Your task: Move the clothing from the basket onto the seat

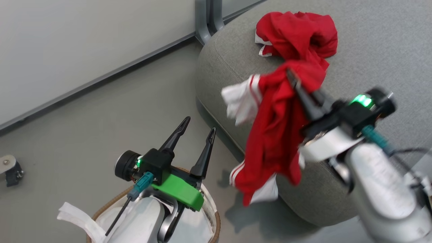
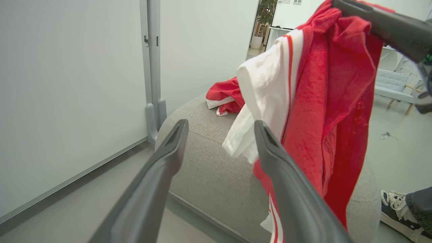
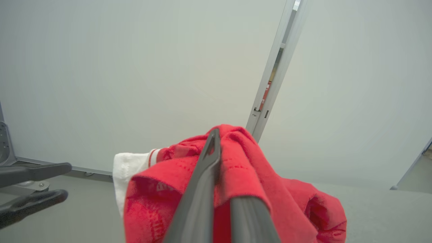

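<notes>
My right gripper is shut on a red clothing piece with white striped trim. The piece hangs in the air over the front edge of the grey seat. A second crumpled red garment lies on the seat behind it. My left gripper stands open and empty over the basket, left of the hanging cloth. The basket's white liner lies inside its rim. In the left wrist view the hanging garment is just right of my open left gripper. In the right wrist view the red cloth bunches around the shut right gripper.
A pale wall with a grey post stands behind the seat. Grey floor lies between wall, basket and seat. A small metal caster sits at the far left. A person's shoe rests on the floor beside the seat.
</notes>
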### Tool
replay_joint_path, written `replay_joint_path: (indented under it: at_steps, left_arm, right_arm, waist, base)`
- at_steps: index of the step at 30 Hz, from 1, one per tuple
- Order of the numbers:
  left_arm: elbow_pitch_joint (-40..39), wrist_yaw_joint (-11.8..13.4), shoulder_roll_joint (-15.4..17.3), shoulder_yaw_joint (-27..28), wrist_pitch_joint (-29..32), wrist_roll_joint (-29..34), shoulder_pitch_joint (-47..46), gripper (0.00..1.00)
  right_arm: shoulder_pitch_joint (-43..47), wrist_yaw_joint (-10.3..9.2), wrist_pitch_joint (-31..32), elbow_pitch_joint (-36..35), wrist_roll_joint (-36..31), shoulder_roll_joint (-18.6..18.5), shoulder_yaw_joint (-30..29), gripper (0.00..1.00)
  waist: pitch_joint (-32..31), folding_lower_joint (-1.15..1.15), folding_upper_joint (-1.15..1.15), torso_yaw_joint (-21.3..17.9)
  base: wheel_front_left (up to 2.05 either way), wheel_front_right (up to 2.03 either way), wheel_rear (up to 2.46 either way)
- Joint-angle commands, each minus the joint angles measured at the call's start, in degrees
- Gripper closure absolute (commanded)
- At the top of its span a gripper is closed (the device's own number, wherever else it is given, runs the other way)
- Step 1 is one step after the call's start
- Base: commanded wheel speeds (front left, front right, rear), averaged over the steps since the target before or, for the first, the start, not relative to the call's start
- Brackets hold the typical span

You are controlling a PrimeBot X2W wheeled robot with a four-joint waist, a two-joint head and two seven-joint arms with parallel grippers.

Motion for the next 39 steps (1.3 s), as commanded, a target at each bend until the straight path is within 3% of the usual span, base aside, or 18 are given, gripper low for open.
replay_joint_path:
  at_steps: [1, 5, 9, 19, 28, 39]
  left_arm:
    - [-0.50, -0.16, 1.08, 0.02, -0.05, -0.33, -0.81, 0.00]
    - [-0.92, -0.16, 2.52, -0.18, -0.05, -0.50, -0.81, 0.00]
    - [-1.16, -0.16, 3.94, 0.16, -0.05, -0.37, -0.75, 0.00]
    - [-3.60, -0.16, 7.24, 2.31, -0.04, 1.28, -0.44, 0.00]
    - [-5.53, -0.17, 9.18, -0.12, -0.05, 1.40, -4.62, 0.00]
    - [-8.18, -0.17, 11.07, -1.26, -0.04, 2.08, -8.12, 0.00]
  right_arm:
    - [-3.44, -0.08, -0.13, -1.08, -0.37, -2.07, -1.07, 1.00]
    - [-13.56, -0.08, -0.13, -1.38, -2.34, -9.89, -3.59, 1.00]
    - [-24.24, -0.08, -0.11, 3.10, -4.27, -16.39, -4.61, 1.00]
    - [-45.58, -0.08, -0.07, 17.27, -11.86, -21.02, -10.24, 1.00]
    - [-46.48, -0.08, -0.07, 27.27, -20.20, -20.90, -24.87, 1.00]
    - [-32.49, -0.08, -0.07, 34.64, -20.85, -11.05, -35.37, 1.00]
  waist:
    - [2.11, 0.00, -0.01, -0.69]
    - [4.07, 0.00, -0.01, -0.75]
    - [6.57, 0.00, -0.01, -0.61]
    - [13.93, 0.00, -0.01, 1.29]
    - [21.28, 0.00, -0.01, 7.59]
    - [28.29, 0.00, -0.01, 11.89]
  base:
    - [0.01, 0.01, 0.01]
    - [0.00, 0.00, 0.00]
    - [0.00, 0.00, 0.00]
    - [0.00, 0.00, 0.00]
    - [0.00, 0.00, 0.00]
    - [0.00, 0.00, 0.00]
